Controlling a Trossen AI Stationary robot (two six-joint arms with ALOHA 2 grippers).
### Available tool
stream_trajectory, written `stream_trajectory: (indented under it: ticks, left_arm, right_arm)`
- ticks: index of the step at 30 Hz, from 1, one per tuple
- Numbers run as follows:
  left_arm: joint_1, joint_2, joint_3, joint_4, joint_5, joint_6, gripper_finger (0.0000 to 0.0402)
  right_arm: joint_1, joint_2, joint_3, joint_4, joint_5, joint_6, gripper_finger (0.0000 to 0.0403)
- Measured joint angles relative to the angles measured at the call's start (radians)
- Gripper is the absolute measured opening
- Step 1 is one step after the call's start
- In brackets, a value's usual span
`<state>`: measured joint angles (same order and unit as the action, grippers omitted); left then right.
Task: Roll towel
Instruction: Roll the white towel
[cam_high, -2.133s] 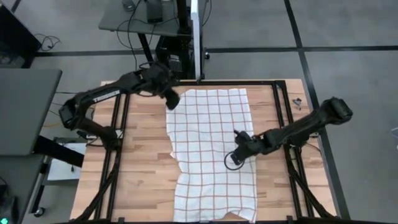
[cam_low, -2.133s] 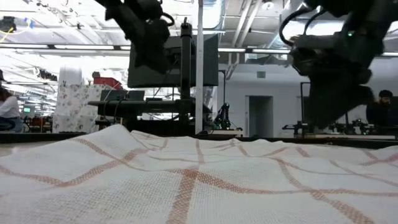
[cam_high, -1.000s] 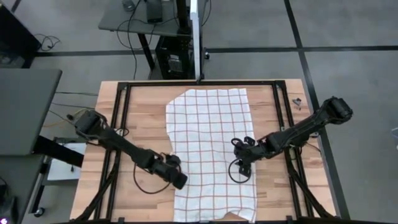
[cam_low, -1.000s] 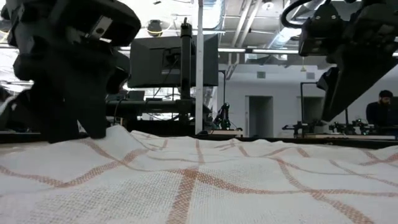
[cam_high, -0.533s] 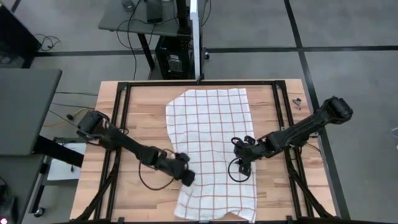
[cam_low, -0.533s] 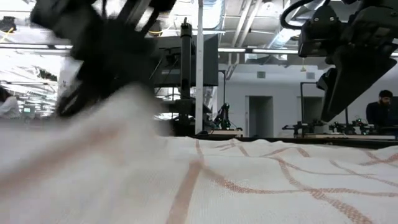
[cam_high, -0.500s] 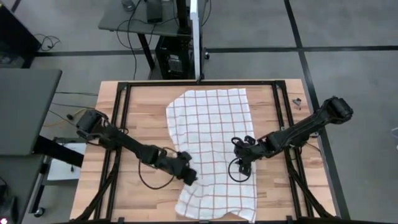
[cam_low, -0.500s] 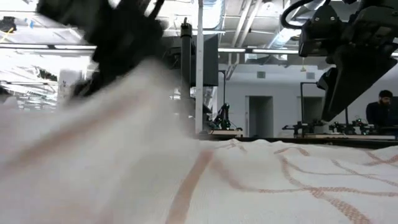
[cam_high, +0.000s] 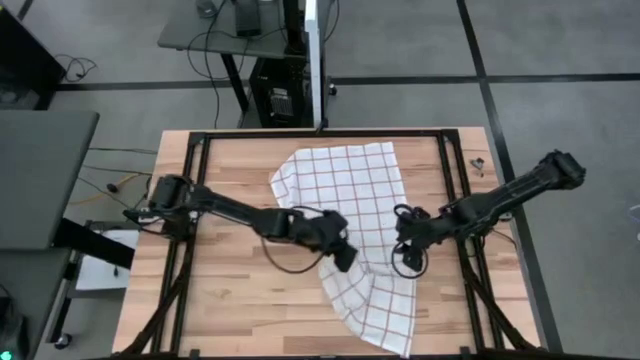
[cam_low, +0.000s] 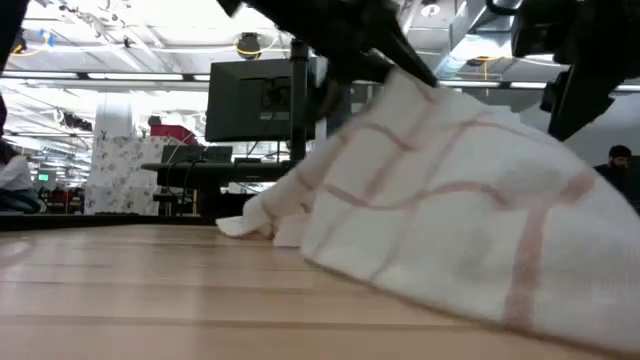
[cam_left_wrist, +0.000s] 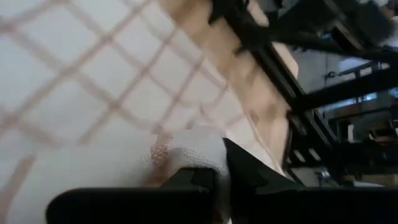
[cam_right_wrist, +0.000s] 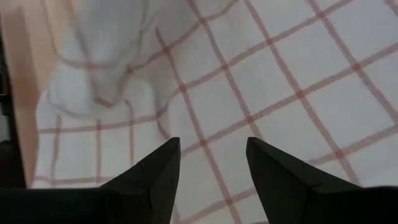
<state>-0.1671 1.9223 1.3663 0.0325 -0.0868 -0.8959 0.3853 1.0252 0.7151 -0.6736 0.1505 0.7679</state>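
While lying lengthwise from far edge to near edge on the tabletop (cam_high: 230, 290), towel (cam_high: 345, 185) folds over along its left side. Left hand (cam_high: 343, 256) clamped on lifted towel edge at mid-cloth. Right hand (cam_high: 404, 240), fingers parted, empty, poised over towel's right side.

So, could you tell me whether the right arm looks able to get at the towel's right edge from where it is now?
Probably yes: the right end effector hangs open right over the checked towel at that edge, with nothing between. The left end effector grips the other side.
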Motion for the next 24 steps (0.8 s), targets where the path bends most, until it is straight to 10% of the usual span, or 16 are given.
stream_trajectory:
  ticks: [6,14,18,24]
  left_arm:
    - [0.061,0.183,0.071,0.071,0.076,0.023,0.0065]
    - [0.115,0.243,0.185,0.125,0.538,0.05,0.0163]
    - [0.068,0.147,0.198,-0.048,0.47,0.153,0.0169]
    - [-0.018,0.028,0.198,-0.382,0.106,0.303,0.0163]
  right_arm:
    - [0.0,-0.039,0.0,-0.027,0.0,0.021,0.018]
    - [0.0,-0.039,0.0,-0.07,0.0,0.021,0.018]
    - [0.0,-0.038,0.0,-0.076,0.001,0.025,0.018]
    - [0.0,-0.038,0.0,-0.077,0.008,0.02,0.018]
